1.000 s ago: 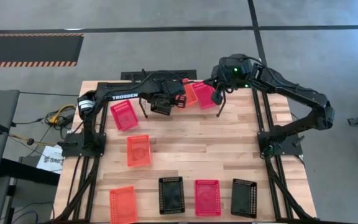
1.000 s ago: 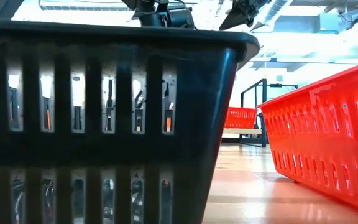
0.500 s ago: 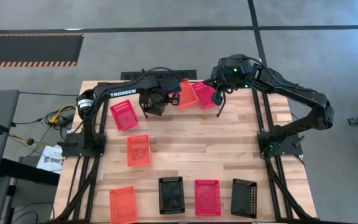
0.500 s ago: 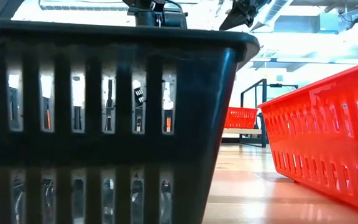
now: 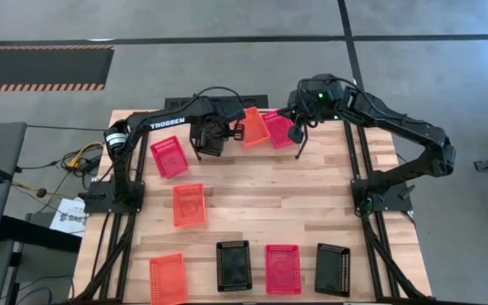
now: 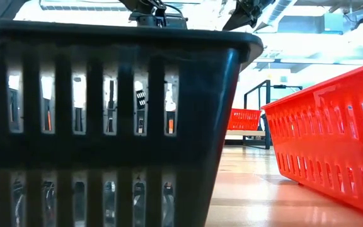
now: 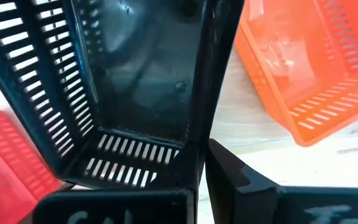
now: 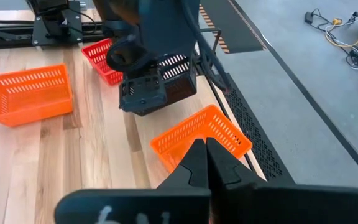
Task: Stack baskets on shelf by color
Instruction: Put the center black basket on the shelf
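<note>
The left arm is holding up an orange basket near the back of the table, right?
Not quite. The basket pinched in the left gripper is the black basket, as the left wrist view shows. An orange basket sits beside it. The rest is right: it is near the back of the table.

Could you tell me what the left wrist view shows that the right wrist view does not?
Only the left wrist view shows the inside of the black basket that the left pincer is shut on, gripping its wall.

Only the right wrist view shows the right pincer, shut and empty, the left arm from outside carrying that black basket, another orange basket farther off, and the floor beyond the table.

Both show the tilted orange basket and a red-pink basket on the wooden table.
</note>
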Robot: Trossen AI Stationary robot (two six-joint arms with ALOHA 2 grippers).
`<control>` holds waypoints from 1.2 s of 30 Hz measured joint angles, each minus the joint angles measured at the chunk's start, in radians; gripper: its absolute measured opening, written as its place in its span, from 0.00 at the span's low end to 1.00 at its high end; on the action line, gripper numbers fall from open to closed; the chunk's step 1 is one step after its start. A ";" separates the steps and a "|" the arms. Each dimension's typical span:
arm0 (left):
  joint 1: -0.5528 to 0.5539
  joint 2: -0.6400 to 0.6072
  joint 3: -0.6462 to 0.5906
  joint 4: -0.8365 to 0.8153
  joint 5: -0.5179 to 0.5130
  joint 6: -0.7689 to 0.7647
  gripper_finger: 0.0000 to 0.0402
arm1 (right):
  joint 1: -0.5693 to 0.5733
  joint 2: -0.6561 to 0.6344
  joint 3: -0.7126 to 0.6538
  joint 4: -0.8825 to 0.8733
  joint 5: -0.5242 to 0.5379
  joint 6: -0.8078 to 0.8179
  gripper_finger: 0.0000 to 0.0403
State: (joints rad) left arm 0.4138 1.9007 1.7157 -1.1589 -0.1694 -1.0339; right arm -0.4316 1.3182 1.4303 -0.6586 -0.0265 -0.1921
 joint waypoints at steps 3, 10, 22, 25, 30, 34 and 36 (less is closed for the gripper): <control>0.008 0.000 0.000 0.003 0.009 0.005 0.00 | 0.000 0.000 0.000 0.000 0.000 0.000 0.00; 0.008 0.000 -0.001 0.007 0.034 0.031 0.00 | 0.016 0.000 0.000 0.000 0.000 0.000 0.00; 0.014 -0.003 -0.080 0.070 0.087 0.043 0.00 | 0.069 0.000 0.000 0.004 0.001 0.009 0.00; 0.014 -0.001 -0.082 0.078 0.095 0.042 0.00 | 0.072 0.000 0.000 0.004 0.001 0.011 0.00; 0.029 -0.001 -0.082 0.095 0.122 0.036 0.00 | 0.072 0.000 0.000 0.004 0.001 0.027 0.00; 0.029 -0.001 -0.082 0.121 0.103 0.058 0.00 | 0.072 0.000 0.000 0.004 0.001 0.027 0.00; 0.028 -0.001 -0.082 0.133 0.087 0.065 0.01 | 0.072 0.000 0.000 0.004 0.001 0.027 0.00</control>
State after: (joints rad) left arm 0.4416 1.8999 1.6339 -1.0261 -0.0820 -0.9688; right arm -0.3599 1.3182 1.4303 -0.6548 -0.0257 -0.1646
